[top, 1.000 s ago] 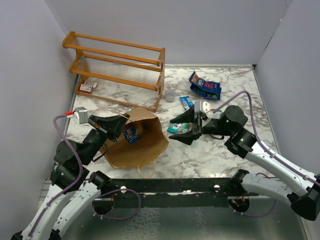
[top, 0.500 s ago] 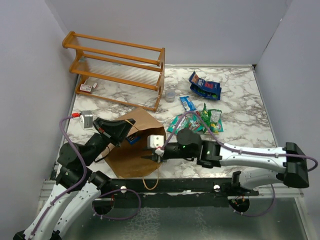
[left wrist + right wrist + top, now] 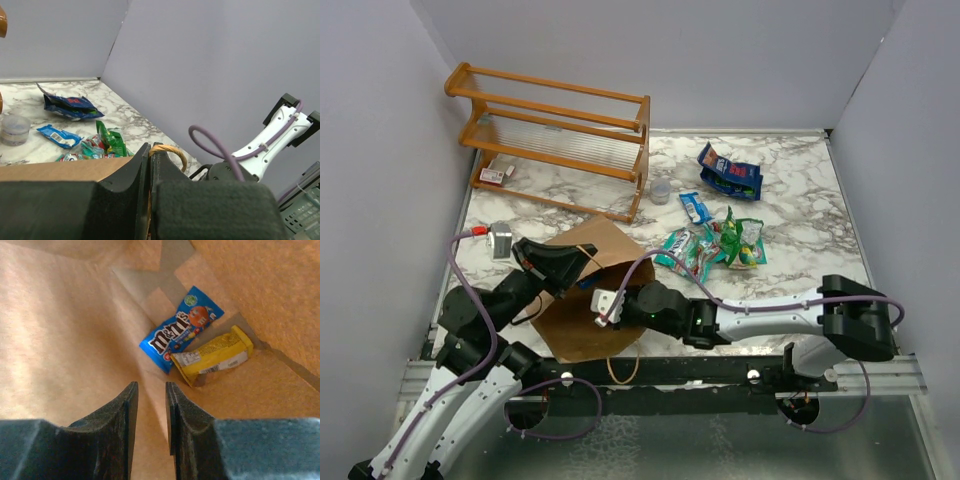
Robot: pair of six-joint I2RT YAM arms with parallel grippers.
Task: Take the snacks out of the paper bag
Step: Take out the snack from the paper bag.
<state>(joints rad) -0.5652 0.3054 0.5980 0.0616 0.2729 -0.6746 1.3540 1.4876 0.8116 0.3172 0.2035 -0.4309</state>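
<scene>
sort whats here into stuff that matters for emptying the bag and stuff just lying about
Job in hand: paper bag; blue packet and yellow packet inside it; loose packets already out; left gripper pinching the bag's handle; right gripper inside the bag.

Lying about: wooden rack; small clear cup; red and white item under the rack.

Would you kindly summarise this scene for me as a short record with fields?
paper bag: lying on its side
left hand: shut on the bag's handle
right hand: open, empty, inside the bag
inside bag: blue packet, yellow packet
out on table: green packets, blue packets
</scene>
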